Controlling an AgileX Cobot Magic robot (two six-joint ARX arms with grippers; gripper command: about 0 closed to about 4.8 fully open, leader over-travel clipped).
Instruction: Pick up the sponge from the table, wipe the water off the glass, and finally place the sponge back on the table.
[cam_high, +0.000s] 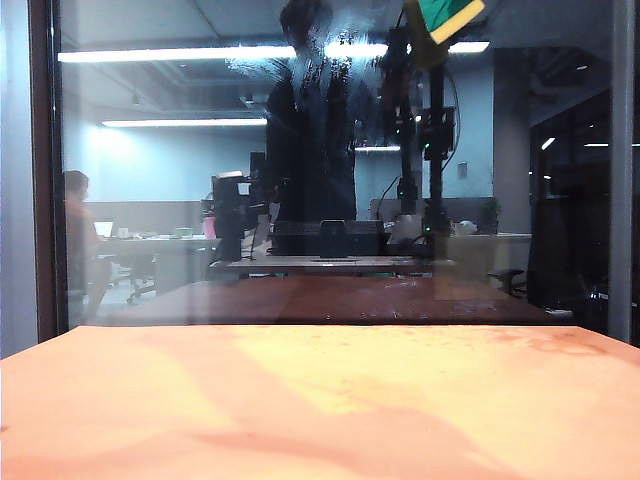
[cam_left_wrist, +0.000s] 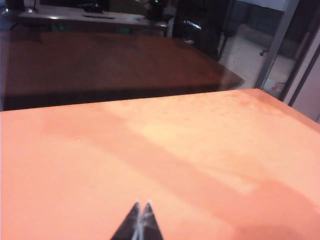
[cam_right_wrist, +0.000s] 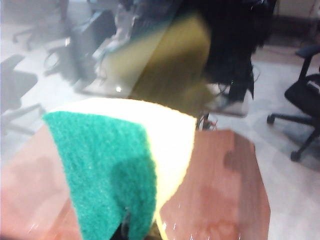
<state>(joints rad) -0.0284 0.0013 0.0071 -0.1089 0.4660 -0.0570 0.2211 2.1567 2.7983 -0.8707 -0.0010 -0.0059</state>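
Right gripper (cam_right_wrist: 131, 231), barely visible at the frame edge in its wrist view, is clenched on one sponge (cam_right_wrist: 120, 165), green scouring layer toward the camera and pale foam behind it. In the exterior view the sponge (cam_high: 447, 17) sits at the top of the glass (cam_high: 150, 220), to the right of the water (cam_high: 310, 65); whether it touches the pane cannot be told, as the wrist view is blurred. Left gripper (cam_left_wrist: 140, 206) hovers low over the table (cam_left_wrist: 100, 165), its two dark fingertips pressed together with nothing between them. One table: a bare orange-tan surface with faint reddish blotches, running up to the glass. One glass: upright, dark-framed at its left edge, carrying bluish office reflections and a dark silhouette. One patch of water: a whitish streaky smear high on the pane, over the head of the silhouette.
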